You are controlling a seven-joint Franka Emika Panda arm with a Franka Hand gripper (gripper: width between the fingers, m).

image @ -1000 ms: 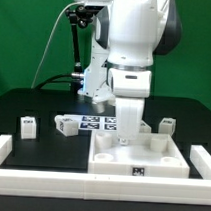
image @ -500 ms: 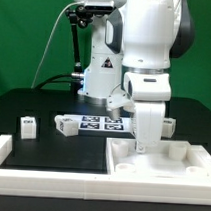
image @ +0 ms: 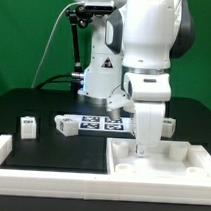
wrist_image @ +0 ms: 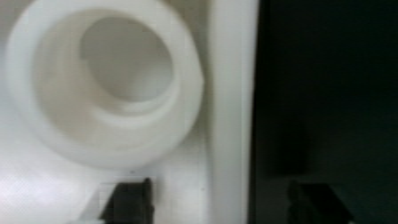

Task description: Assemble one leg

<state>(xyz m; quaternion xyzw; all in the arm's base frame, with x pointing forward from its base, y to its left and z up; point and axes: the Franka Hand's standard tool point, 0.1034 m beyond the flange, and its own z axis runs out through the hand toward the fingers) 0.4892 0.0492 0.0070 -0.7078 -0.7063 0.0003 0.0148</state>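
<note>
The large white tray-like piece (image: 156, 161) lies at the exterior view's right, against the white fence. My gripper (image: 141, 147) points straight down at its rear wall. In the wrist view my gripper (wrist_image: 222, 200) has its dark fingers (wrist_image: 128, 200) apart. One stands over the tray's white inside beside a round socket (wrist_image: 107, 80), the other over the black table, with the tray's wall (wrist_image: 222, 120) between them and a gap showing beside it. Three legs, small white tagged blocks, lie on the table: one at the left (image: 28, 126), one beside the marker board (image: 64, 124), one behind the tray (image: 169, 125).
The marker board (image: 93, 121) lies behind the tray on the black table. A low white fence (image: 50, 176) runs along the front and up both sides (image: 1, 146). The robot's base (image: 95, 73) stands at the back.
Since a second ago the arm and the tray-like piece have moved together toward the exterior view's right, up to the fence's right side. Only my gripper's fingers have moved in the last half second, starting to open.
</note>
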